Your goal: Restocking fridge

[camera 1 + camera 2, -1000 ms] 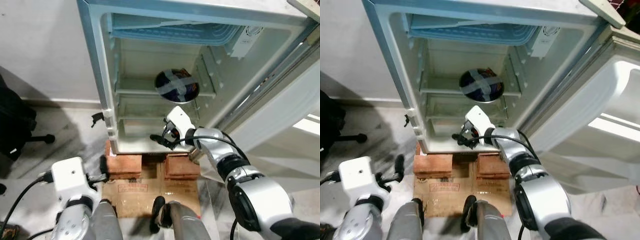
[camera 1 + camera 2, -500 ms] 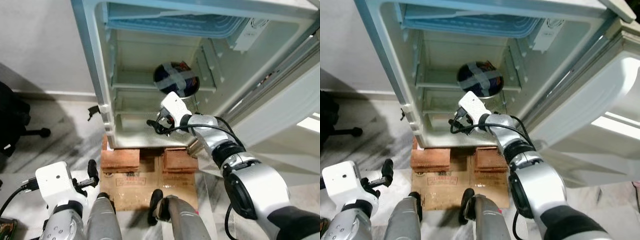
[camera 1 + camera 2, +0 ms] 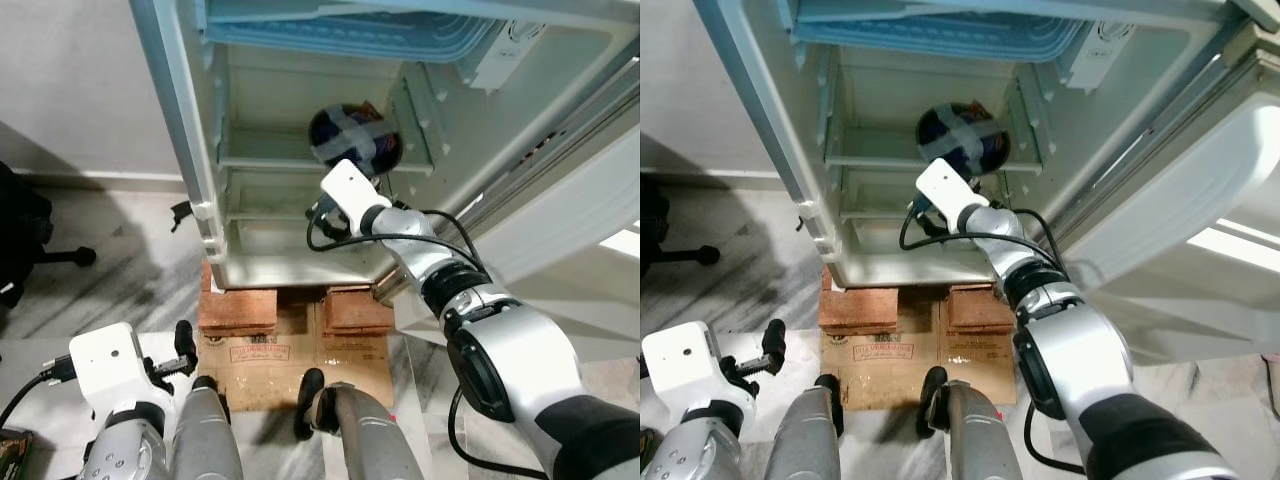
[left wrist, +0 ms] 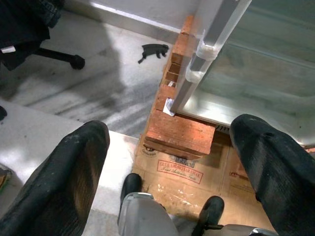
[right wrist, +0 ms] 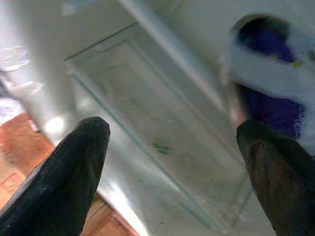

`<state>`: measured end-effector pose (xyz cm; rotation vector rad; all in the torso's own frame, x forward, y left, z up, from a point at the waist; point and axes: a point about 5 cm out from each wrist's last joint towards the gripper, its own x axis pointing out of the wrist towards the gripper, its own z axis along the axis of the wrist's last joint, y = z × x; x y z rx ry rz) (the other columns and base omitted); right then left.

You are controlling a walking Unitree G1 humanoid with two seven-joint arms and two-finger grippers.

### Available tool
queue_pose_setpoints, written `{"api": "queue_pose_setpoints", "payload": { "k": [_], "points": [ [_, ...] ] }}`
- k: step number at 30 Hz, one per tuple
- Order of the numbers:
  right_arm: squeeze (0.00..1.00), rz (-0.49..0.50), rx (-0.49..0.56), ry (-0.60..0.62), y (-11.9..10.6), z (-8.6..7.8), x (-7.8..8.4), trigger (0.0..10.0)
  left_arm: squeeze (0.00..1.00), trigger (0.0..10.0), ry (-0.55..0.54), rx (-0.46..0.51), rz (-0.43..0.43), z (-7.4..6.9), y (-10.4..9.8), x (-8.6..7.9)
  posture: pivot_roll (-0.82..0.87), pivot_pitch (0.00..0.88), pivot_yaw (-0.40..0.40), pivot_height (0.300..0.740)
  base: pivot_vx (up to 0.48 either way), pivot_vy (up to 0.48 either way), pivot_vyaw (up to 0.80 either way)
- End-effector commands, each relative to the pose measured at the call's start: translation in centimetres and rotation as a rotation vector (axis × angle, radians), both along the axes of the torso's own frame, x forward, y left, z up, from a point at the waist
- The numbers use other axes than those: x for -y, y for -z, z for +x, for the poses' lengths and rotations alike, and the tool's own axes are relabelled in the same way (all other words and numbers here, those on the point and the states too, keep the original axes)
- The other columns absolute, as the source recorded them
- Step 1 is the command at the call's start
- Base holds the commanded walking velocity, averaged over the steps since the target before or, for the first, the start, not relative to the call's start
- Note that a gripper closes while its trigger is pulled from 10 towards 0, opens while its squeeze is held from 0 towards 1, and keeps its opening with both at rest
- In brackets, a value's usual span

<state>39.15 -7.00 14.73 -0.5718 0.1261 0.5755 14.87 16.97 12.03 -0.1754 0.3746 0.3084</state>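
Dark blue bowl (image 3: 355,140): you are seeing it sitting on the fridge (image 3: 190,150) shelf (image 3: 270,162), so one item looks stocked.
Right gripper (image 5: 172,162): you are holding it inside the fridge just below the shelf, near the bowl, fingers spread wide, gripping nothing.
Left gripper (image 4: 172,162): it is held high above the floor, fingers wide apart, empty.
Remaining: you are likely needing more items; none are showing nearby.

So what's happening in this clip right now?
The robot stands before an open white fridge propped on red bricks. Its right gripper, fingers open and empty, reaches inside just below the shelf that holds a round dark blue package with white crossed bands. The left gripper hangs open high above the floor.
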Motion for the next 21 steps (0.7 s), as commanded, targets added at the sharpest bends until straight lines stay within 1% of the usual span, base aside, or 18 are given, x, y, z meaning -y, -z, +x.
{"api": "queue_pose_setpoints", "payload": {
  "k": [1, 4, 11, 12, 15, 18, 20, 21],
  "points": [
    [1.0, -0.034, 0.005, 0.038, 0.1, 0.2, 0.7, 10.0, 0.0, 10.0, -0.02, -0.009, -0.033, -0.2, -0.1, 0.4, 0.26, 0.364, -0.189, 0.74, 0.0, 0.0, 0.0],
    [1.0, -0.025, 0.049, 0.097, -0.6, 0.6, 1.0, 10.0, 0.0, 10.0, -0.017, -0.014, -0.031, -0.2, -0.1, 0.4, 0.26, 0.365, -0.187, 0.74, 0.0, 0.0, 0.0],
    [1.0, 0.0, 0.071, 0.129, -0.8, 0.7, 1.2, 10.0, 0.0, 10.0, -0.013, -0.015, -0.022, 0.2, 0.0, 0.2, 0.26, 0.353, -0.177, 0.74, 0.0, 0.0, 0.0],
    [1.0, 0.034, 0.071, 0.12, -0.9, 0.6, 1.4, 10.0, 0.0, 10.0, -0.008, -0.008, -0.02, 0.4, -0.1, 0.2, 0.26, 0.345, -0.176, 0.74, 0.0, 0.0, 0.0],
    [1.0, 0.095, 0.073, 0.104, -1.1, 0.6, 1.6, 10.0, 0.0, 10.0, -0.004, 0.003, -0.016, 0.6, -0.2, 0.2, 0.26, 0.339, -0.177, 0.74, 0.0, 0.0, 0.0],
    [1.0, 0.189, 0.072, 0.035, -1.3, 0.3, 1.8, 10.0, 0.0, 10.0, -0.01, 0.008, -0.016, 0.6, -0.2, 0.1, 0.26, 0.338, -0.178, 0.74, 0.0, 0.0, 0.0],
    [1.0, 0.227, 0.066, 0.013, -1.2, 0.2, 2.0, 10.0, 0.0, 10.0, -0.011, 0.008, -0.017, 0.6, -0.2, 0.1, 0.26, 0.331, -0.179, 0.74, 0.0, 0.0, 0.0],
    [1.0, 0.274, 0.037, -0.014, -1.1, 0.1, 2.1, 10.0, 0.0, 10.0, -0.01, 0.007, -0.019, 0.6, -0.1, 0.2, 0.26, 0.329, -0.178, 0.74, 0.0, 0.0, 0.0]
  ]
}}
